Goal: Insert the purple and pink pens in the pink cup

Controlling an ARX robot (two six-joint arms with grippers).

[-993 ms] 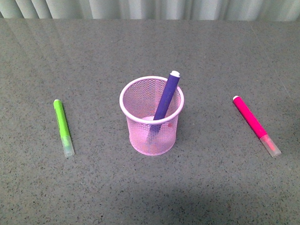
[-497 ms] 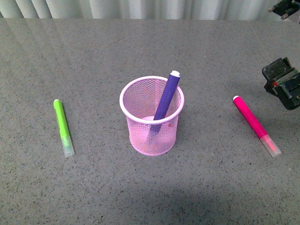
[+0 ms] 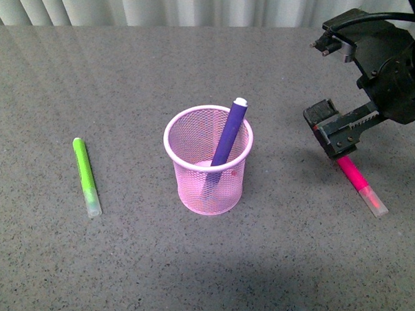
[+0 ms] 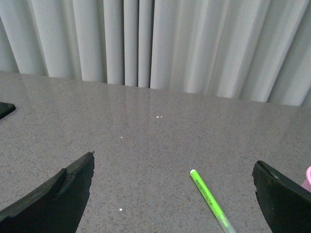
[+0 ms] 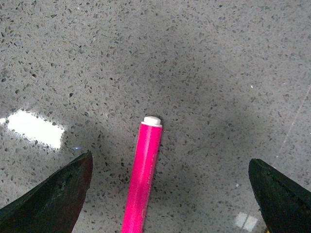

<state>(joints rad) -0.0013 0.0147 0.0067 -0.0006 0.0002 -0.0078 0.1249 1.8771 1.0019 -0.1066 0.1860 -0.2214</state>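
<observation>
The pink cup (image 3: 210, 186) stands mid-surface (image 3: 130, 269), which is grey and speckled. The purple pen (image 3: 230, 130) leans inside it, its white tip above the rim. The pink pen (image 3: 355, 177) lies flat to the right, well apart. The right pincer (image 5: 169, 160) hovers over the pen's far end, jaws spread wide. The left pincer (image 4: 172, 162) is also spread open. A green marker (image 3: 86, 176) lies left of the cup.

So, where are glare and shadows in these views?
Right wrist view: bright glare patch on the table, soft shadow around the pink pen. Front view: dark shadow band along the near edge. Left wrist view: tiny bright specks.
</observation>
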